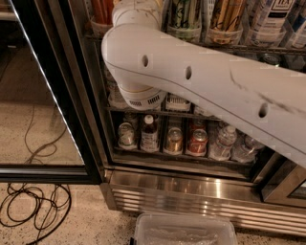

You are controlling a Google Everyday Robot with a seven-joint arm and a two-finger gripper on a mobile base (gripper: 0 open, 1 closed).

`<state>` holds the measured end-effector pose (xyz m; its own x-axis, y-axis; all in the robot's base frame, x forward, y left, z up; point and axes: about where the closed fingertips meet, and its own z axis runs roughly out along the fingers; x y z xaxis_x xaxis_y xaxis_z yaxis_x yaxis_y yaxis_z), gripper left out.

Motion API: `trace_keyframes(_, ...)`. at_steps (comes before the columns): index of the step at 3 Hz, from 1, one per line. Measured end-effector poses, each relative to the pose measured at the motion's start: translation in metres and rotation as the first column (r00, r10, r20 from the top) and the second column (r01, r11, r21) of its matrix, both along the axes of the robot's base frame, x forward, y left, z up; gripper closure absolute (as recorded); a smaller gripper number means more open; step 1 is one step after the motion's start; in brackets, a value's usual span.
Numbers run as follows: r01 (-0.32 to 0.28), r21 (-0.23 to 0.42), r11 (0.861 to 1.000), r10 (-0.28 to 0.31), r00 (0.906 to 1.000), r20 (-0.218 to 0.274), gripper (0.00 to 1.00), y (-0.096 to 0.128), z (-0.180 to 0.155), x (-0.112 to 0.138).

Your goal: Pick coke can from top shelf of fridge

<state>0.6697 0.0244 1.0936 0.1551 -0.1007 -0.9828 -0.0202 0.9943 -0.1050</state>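
Camera view: where is your gripper?

— Out of frame, past the wrist of your arm; open or closed, I cannot tell. Your arm slants up across the fridge to reach the top shelf, where a tall red can, likely the coke can, stands just left of the wrist.

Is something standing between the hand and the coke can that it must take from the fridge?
Cannot be judged: the hand is out of view, above the top edge where the arm is cut off. The fridge door stands open. A red can beside the arm may be the target.
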Motion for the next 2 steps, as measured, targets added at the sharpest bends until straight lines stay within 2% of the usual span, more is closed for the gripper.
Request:
trace_keyframes(1, 0.0, 0.0, 1.0, 0.0, 1.0, 0.0, 0.74, 0.0, 0.0001, 0.0)
trace_keyframes(2, 0.012, 0.011, 1.0, -0.012, 0.9997, 0.023, 0.97, -0.0032, 0.0096, -0.0022)
